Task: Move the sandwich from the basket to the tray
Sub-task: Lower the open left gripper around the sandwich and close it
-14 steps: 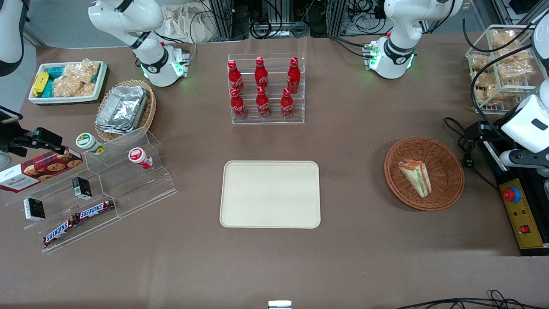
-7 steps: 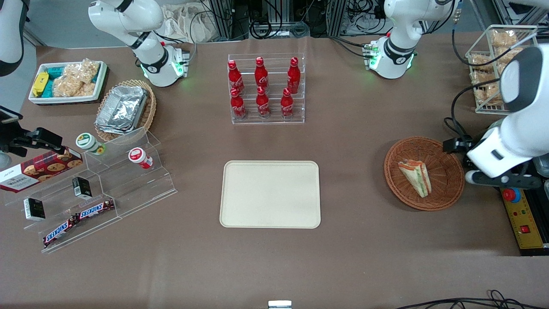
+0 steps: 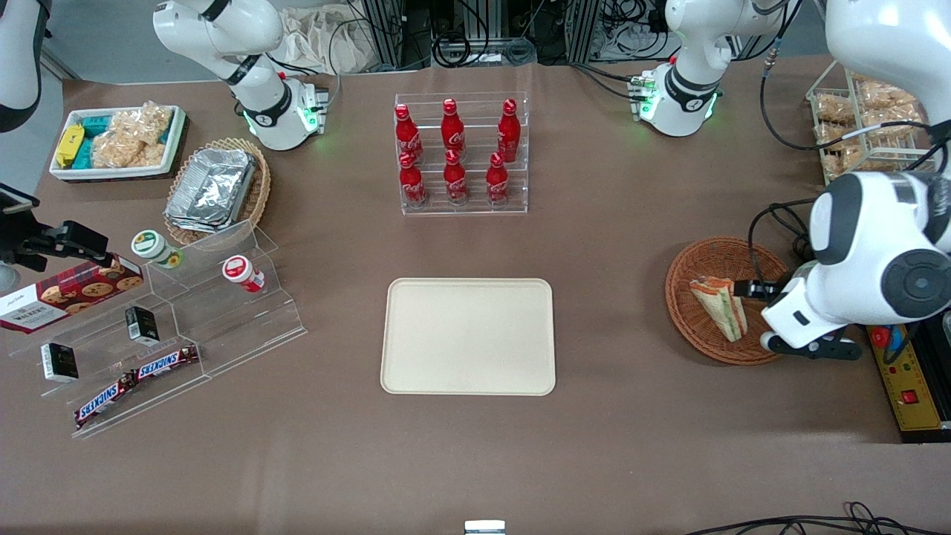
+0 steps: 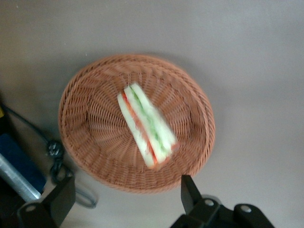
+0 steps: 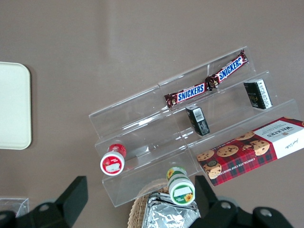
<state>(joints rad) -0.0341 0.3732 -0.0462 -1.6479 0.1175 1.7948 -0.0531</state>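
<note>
The sandwich [image 3: 719,306], a pale wedge with orange-red and green layers, lies in the round reddish-brown wicker basket [image 3: 702,256] toward the working arm's end of the table. It also shows in the left wrist view [image 4: 146,124], lying in the basket [image 4: 90,118]. The left gripper [image 3: 810,348] hangs above the basket's rim, beside the sandwich and not touching it. In the left wrist view the gripper [image 4: 124,195] is open and empty, its jaws wide apart. The cream-beige tray [image 3: 468,336] lies bare at mid-table.
A yellow control box with a red button [image 3: 903,371] and a black cable [image 4: 54,152] lie beside the basket. A wire rack of snack bags [image 3: 854,126] and a rack of red cola bottles [image 3: 462,152] stand farther from the camera. A clear shelf of snacks [image 3: 171,327] stands toward the parked arm's end.
The left arm has swung in from the table's end toward the basket, and its gripper now hangs over the basket's rim. The sandwich and basket have not moved.
</note>
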